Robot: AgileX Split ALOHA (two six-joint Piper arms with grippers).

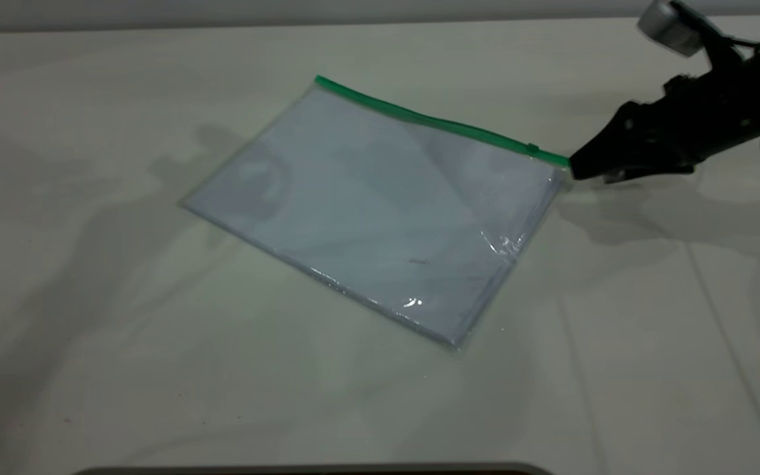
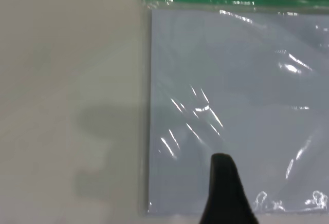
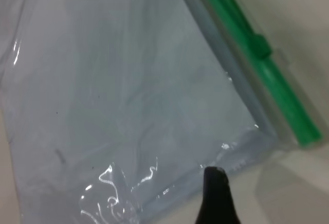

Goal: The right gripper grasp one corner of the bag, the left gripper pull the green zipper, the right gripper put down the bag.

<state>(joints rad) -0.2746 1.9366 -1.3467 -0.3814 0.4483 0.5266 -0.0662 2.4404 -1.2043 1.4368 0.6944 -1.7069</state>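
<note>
**Right arm closing in on the bag's zipper corner**

I am bringing my right end effector point(image 1: 574, 168) up to the corner point(image 1: 559, 165) of the bag point(image 1: 380, 204), which is lying flat on the bench point(image 1: 123, 369). Its tip is sitting just beside that corner; whether the fingers are parted I cannot tell, and nothing looks held yet. For a sound grip, I judge I should be pinching beyond the slider tab point(image 1: 533, 149), leaving the green zipper point(image 1: 433, 121) free. My left end effector point(image 2: 223, 193) is hanging over the bag's far side, its opening likewise unclear. The bench is pale and creased, offering open room all around.
</note>
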